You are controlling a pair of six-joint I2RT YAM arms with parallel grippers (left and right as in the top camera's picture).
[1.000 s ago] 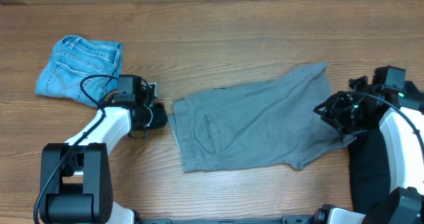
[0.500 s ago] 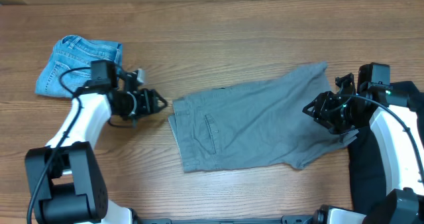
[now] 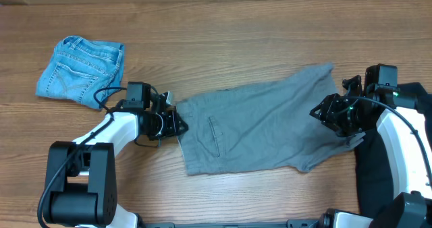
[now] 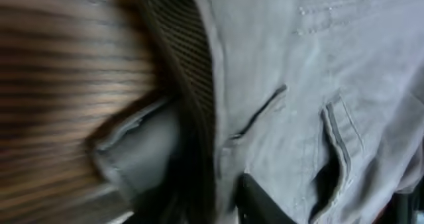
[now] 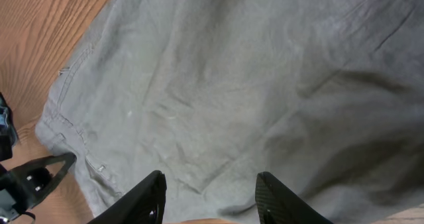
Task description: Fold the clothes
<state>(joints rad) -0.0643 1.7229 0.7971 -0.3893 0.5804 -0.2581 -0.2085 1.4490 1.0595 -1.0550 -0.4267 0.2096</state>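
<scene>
A black garment lay at the wooden worktop's front right edge. Mid-worktop, plain grey cloth shorts lay flat, with the left gripper at their waistband edge, its grip impossible to tell, and the right gripper standing apart over one leg. Small light-blue denim shorts sat toward the far left corner.

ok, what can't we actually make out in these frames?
- Left gripper: the left wrist view is motion-blurred and the overhead is too small, so a grip on the grey shorts waistband is unclear.
- Right gripper: jaws apart over the shorts. Contact with the cloth is unclear, and its body covers the hem in the overhead.
- Black garment: mostly under the right arm in the overhead, so its shape is unreadable.
</scene>
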